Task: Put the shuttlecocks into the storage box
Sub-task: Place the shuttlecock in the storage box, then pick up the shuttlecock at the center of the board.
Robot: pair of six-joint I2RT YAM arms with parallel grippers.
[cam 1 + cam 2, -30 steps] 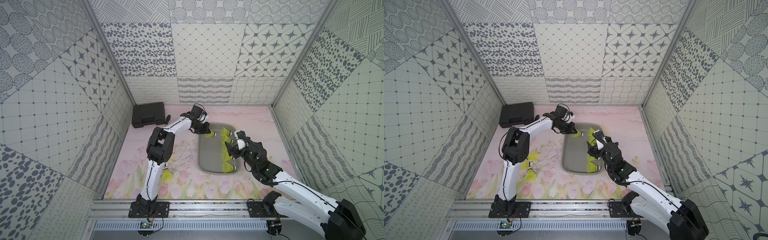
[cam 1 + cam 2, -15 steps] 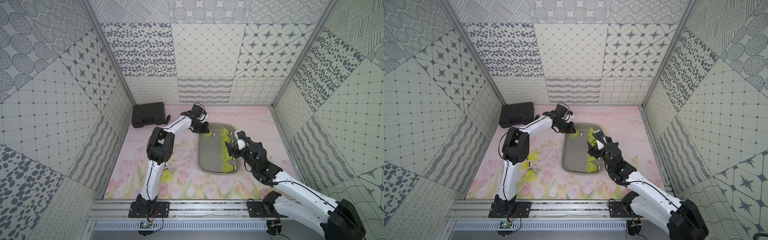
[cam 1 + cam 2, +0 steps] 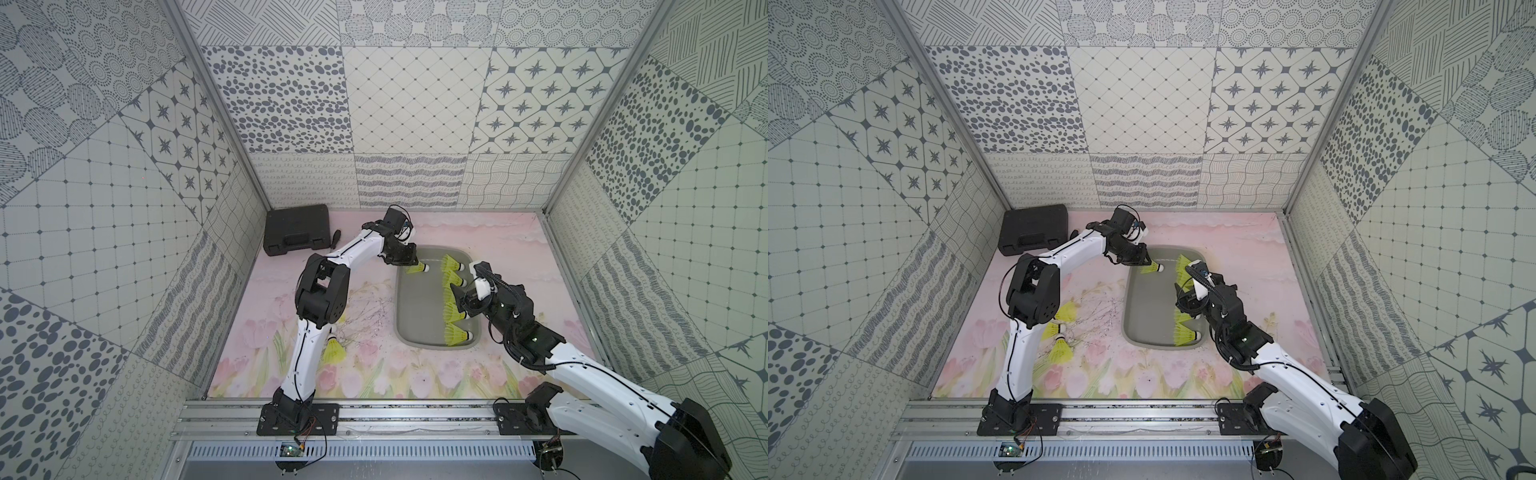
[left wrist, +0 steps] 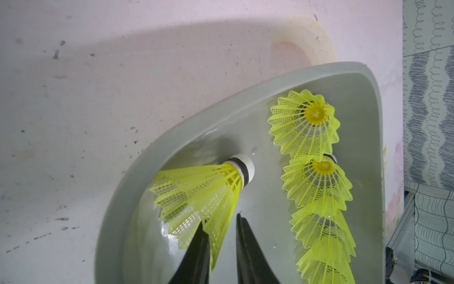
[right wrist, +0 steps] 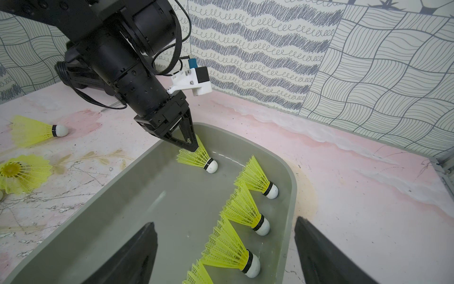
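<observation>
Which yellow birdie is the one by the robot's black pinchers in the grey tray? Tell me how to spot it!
Find the grey storage box on the flowery pink mat. A row of shuttlecocks lines one long wall inside, but this shuttlecock lies alone at the end farthest from the robot's bases. Only it has its skirt between the black fingers of the left gripper.

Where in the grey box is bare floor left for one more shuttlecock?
Bare: the storage box floor from its middle to the near end, between the left-side wall and the row of shuttlecocks. Crowded: that row along the right wall, under the right gripper, and the far left corner, where the left gripper stands at one shuttlecock.
</observation>
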